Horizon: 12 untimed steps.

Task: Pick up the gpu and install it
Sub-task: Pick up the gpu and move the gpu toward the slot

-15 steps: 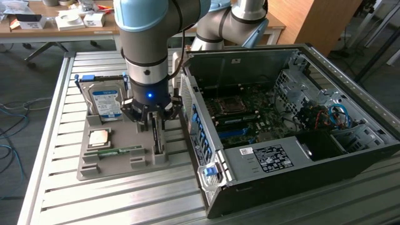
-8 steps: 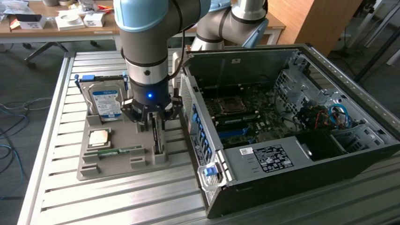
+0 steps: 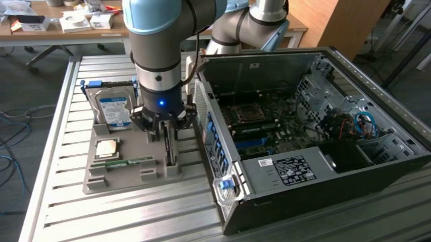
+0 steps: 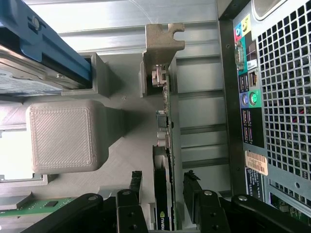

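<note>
The gpu [image 3: 171,152] stands on edge in a slot of the grey tray [image 3: 128,184], its green board running lengthwise beside the computer case. In the wrist view the gpu [image 4: 167,121] ends in a silver bracket [image 4: 163,41] at its far end. My gripper [image 3: 167,135] has come down over the card and is open. The gripper [image 4: 164,178] straddles the card, with one black finger [image 4: 136,187] on each side and a narrow gap between each finger and the board. Nothing is held.
On the same tray lie a hard drive [image 3: 113,108] with a blue-white label, a square processor [image 3: 108,147] and a narrow memory stick [image 3: 124,163]. The open computer case [image 3: 303,136] stands close on the exterior view's right, on a slatted metal table [image 3: 135,217].
</note>
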Each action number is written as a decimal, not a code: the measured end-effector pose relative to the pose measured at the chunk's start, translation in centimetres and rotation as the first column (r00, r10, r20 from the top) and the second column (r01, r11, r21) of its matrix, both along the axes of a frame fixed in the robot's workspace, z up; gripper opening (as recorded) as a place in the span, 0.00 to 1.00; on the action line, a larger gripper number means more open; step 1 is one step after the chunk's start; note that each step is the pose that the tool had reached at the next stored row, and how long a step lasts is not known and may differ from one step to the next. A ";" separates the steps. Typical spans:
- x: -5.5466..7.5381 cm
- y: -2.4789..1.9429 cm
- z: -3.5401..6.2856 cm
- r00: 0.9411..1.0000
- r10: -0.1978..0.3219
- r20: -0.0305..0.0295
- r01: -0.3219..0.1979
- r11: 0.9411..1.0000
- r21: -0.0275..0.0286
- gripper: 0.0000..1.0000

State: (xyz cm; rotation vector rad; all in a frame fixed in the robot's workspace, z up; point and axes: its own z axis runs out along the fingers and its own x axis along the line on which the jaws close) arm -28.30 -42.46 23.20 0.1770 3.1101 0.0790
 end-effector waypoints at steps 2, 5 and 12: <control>0.0 0.00 0.00 1.000 0.000 0.000 0.000 1.000 0.000 0.47; 0.0 0.00 0.00 1.000 0.000 0.000 0.000 1.000 0.000 0.47; 0.0 0.00 0.00 1.000 0.000 0.000 0.000 1.000 0.000 0.39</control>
